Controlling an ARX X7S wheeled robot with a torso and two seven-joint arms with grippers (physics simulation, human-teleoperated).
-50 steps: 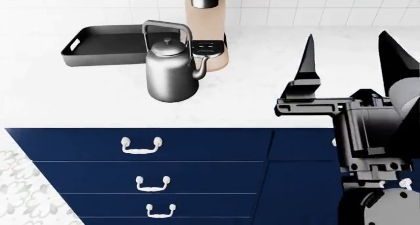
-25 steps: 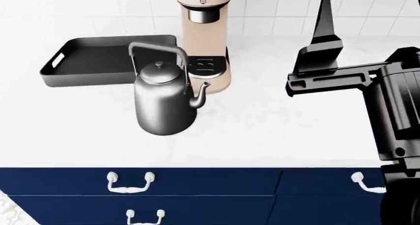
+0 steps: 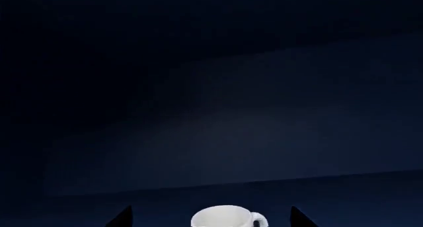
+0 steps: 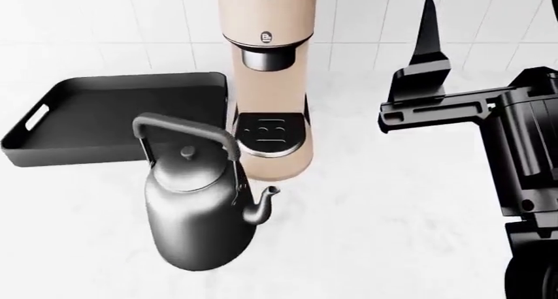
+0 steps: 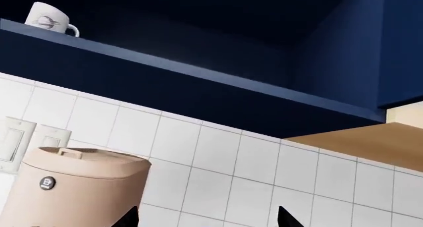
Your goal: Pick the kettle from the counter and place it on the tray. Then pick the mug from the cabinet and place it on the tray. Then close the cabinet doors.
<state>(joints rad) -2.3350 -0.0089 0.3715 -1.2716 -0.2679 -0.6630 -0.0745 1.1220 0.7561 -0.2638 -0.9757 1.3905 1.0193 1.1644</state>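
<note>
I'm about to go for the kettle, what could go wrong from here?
The kettle stands close beside the coffee machine, its spout toward it, so a sideways reach by the right gripper could bump the machine. The tray lies behind the kettle; a low carry might clip its rim.

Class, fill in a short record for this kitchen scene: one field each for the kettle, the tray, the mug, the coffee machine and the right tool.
kettle: shiny grey metal kettle, upright on the white marble-look counter, ungrasped
tray: dark grey rectangular tray, nothing in it, behind the kettle
mug: small white mug, on the navy cabinet shelf
coffee machine: tall beige coffee machine, beside the tray
right tool: right tool, raised over the counter, open, holding nothing
</note>
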